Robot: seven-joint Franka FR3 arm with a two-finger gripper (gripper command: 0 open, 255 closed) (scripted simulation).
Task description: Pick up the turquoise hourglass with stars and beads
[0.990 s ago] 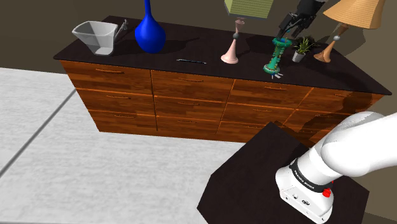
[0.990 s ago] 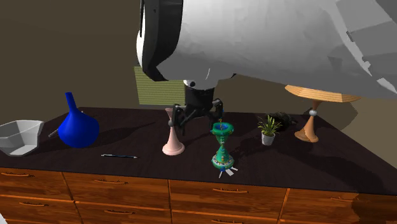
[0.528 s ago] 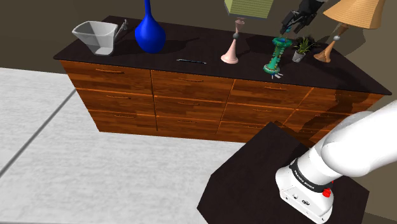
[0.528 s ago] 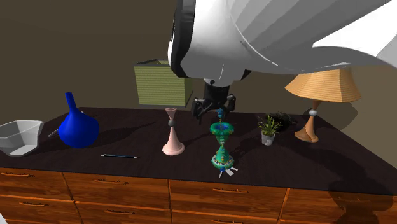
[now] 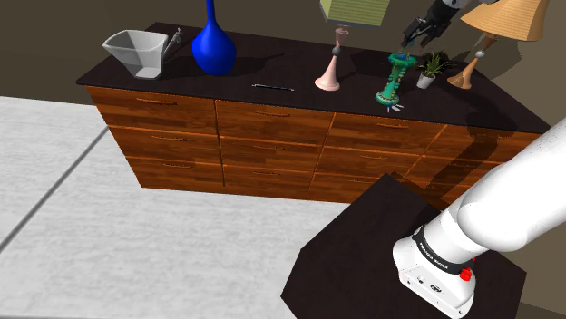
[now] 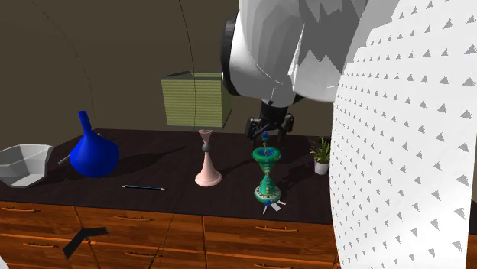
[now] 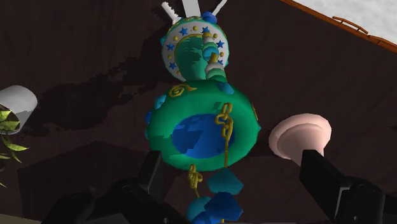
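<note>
A turquoise hourglass (image 7: 203, 121), trimmed with blue stars, gold chain and beads, is seen standing on a dark dresser top (image 5: 272, 63). The black gripper (image 7: 238, 191) is poised just above it, jaws spread wide and touching nothing, with the hourglass's top below and between them. A pink lamp stand is set beside one finger, and a small potted plant (image 7: 13, 111) is found well beyond the other.

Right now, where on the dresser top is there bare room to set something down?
Widest bare patch: between the blue vase and the pink stand, crossed only by a thin pen. Also bare: the corner of the dresser top in front of the lamp. Crowded: hourglass, potted plant and lamp, open gripper above.
</note>
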